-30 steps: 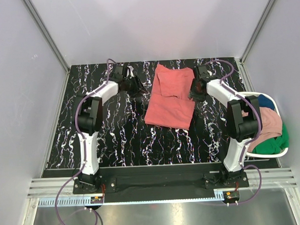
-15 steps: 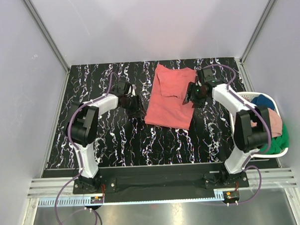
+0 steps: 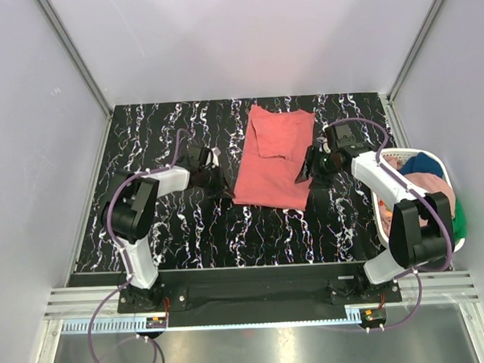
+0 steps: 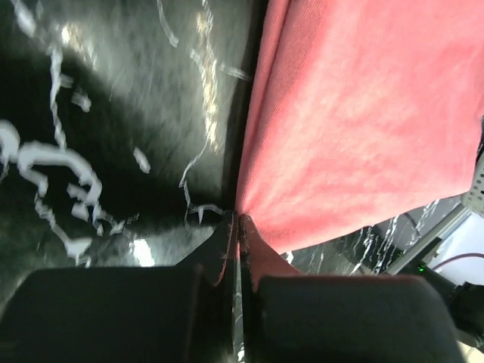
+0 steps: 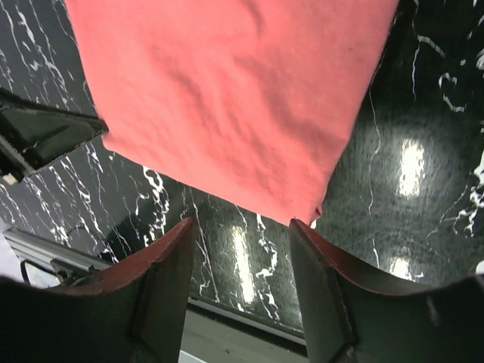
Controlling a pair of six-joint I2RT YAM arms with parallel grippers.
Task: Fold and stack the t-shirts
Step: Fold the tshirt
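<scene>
Two tools work at the near corners of the red shirt. It lies flat on the counter, in the middle of the top view. The left tool is pressed together and seems to pinch the shirt's lower left corner. The right tool is spread wide. The lower right corner sits below its fingertips but is not held yet. I think each tool takes a corner so both can lift that edge and fold it up over the rest. A flap near the shirt's top is already folded over. More shirts, blue, pink and green, wait in the white basket at the right edge. I can see no words or labels anywhere.
</scene>
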